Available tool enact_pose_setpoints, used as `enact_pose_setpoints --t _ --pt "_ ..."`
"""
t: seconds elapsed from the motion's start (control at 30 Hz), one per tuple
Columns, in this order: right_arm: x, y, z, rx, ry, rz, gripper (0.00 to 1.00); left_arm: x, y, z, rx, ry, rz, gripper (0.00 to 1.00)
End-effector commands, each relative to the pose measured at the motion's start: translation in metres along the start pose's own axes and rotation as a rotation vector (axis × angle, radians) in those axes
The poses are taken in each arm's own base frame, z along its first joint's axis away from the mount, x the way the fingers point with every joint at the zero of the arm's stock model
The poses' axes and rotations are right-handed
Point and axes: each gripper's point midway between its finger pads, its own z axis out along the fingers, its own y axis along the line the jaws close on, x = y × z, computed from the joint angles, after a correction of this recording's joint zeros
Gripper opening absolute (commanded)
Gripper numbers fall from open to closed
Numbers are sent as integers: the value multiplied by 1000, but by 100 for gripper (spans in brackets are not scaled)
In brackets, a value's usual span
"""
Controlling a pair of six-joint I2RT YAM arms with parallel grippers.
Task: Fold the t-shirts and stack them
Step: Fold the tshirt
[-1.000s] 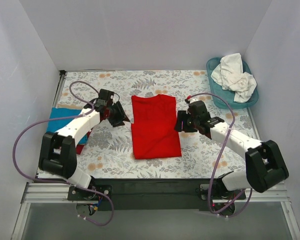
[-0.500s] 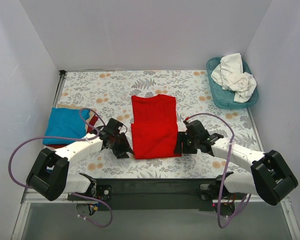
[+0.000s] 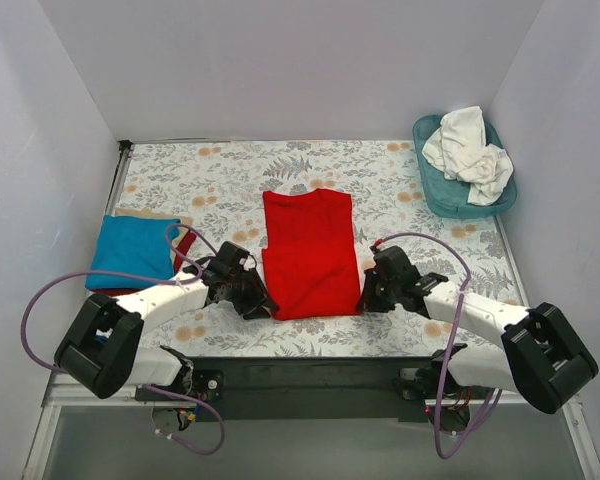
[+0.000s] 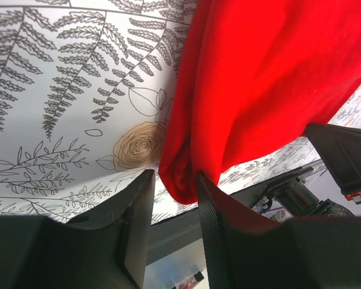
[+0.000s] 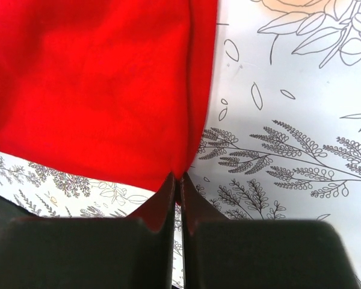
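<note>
Bright, even light casts only faint shadows; both wrist views blur slightly at the dark near fingers (image 4: 135, 223).

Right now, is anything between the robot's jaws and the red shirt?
Nothing visible: the left gripper has its jaws astride one near corner of the red t-shirt, and the right gripper has its jaws pinching the other.

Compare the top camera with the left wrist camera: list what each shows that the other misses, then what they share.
Only the top view: the whole red t-shirt, a blue t-shirt at the table's left edge, and white t-shirts heaped in a basket at the far right. Only the left wrist view: a near corner of the red t-shirt lying between the two fingers of the left pincer, which stand apart. Both: the red t-shirt on the flower-printed table cloth.
</note>
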Motion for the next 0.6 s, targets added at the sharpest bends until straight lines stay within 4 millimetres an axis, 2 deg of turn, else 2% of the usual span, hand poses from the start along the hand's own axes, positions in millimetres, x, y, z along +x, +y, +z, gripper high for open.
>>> enact_pose_setpoints --t 0.0,0.1,0.2,0.3,0.33,0.37,0.43,0.47,0.53,0.57 --pt "9 -7 -2 18 11 4 3 4 -4 -4 25 7 -3 32" --pt "11 -8 -3 15 9 5 1 0 4 -12 -11 -48 -18 27" --pt "16 -10 -6 14 14 7 1 -1 11 -18 -51 -66 -37 13" --pt "21 -12 -7 10 17 13 1 1 7 -24 -34 -68 -38 1" --pt "22 -13 -8 8 18 15 1 1 3 -30 -12 -74 -32 0" --pt "25 -14 -8 7 25 19 1 1 -3 -34 12 -79 -20 0" --pt "25 -14 -8 4 23 21 1 4 -21 -42 109 -73 29 14" --pt "26 -13 -8 4 24 21 1 5 -30 -48 159 -72 50 25" --pt "25 -12 -8 -1 22 19 1 11 -37 -48 198 -40 85 29" --pt "25 -13 -8 1 24 21 1 12 -32 -41 168 -31 81 31"
